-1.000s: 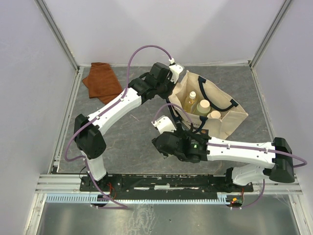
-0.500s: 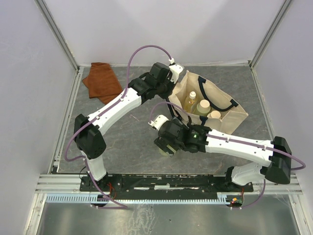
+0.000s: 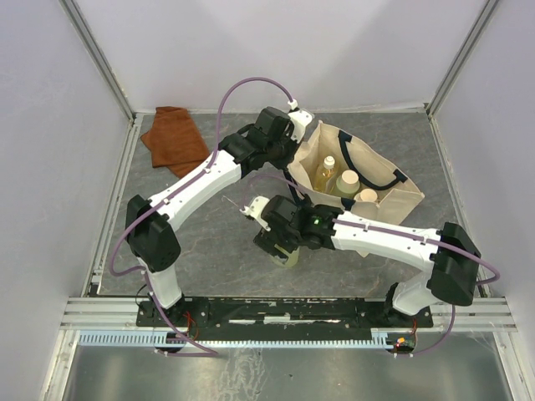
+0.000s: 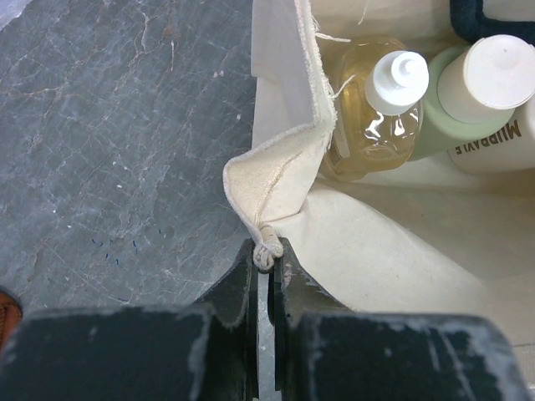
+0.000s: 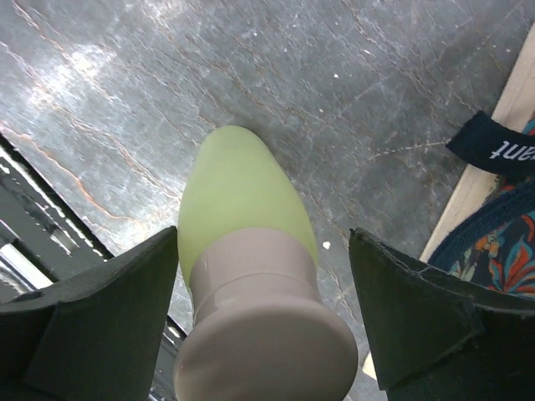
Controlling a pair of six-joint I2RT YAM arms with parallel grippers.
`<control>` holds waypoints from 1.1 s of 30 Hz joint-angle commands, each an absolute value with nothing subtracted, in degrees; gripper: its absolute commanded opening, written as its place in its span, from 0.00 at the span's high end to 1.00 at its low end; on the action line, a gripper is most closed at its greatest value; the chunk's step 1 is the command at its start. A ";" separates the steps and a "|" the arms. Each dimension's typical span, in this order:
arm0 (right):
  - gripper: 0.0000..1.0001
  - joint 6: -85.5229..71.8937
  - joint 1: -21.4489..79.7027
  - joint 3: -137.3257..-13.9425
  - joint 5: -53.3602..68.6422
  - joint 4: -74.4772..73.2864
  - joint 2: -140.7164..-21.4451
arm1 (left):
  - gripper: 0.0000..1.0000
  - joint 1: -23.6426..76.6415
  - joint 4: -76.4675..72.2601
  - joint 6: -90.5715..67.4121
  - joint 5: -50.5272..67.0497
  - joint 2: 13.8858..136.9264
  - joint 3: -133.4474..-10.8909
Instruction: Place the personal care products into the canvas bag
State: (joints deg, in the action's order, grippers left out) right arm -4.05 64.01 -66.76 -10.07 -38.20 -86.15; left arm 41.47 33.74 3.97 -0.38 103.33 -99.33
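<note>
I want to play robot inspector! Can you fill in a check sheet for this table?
Surface: grey marbled tabletop.
Job's things: canvas bag open; amber bottle, green bottle and cream-white bottle inside; last green bottle outside the bag.
Clutter: rust-brown cloth, far left corner.
Grippers: left gripper shut on the bag's rim; right gripper open around the last green bottle.
Cables: purple cables loop along both arms.
Surroundings: pale walls, metal frame.

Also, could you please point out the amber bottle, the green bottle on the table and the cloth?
amber bottle [image 4: 361,142], left wrist view, body
green bottle [image 5: 238,192], right wrist view, body
cloth [image 3: 174,144], top view, middle
</note>
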 commanded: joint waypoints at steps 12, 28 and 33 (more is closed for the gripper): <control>0.64 -6.18 63.97 -66.71 -8.45 -38.32 -83.40 | 0.97 40.75 35.12 5.71 -1.67 98.79 -98.73; 0.81 -24.14 63.96 -77.18 -25.20 -56.59 -65.52 | 0.97 40.70 34.61 5.45 -1.07 98.98 -98.14; 0.97 -25.61 63.94 -84.36 -29.22 -57.51 -63.34 | 0.97 40.76 34.59 5.62 -1.38 98.72 -97.18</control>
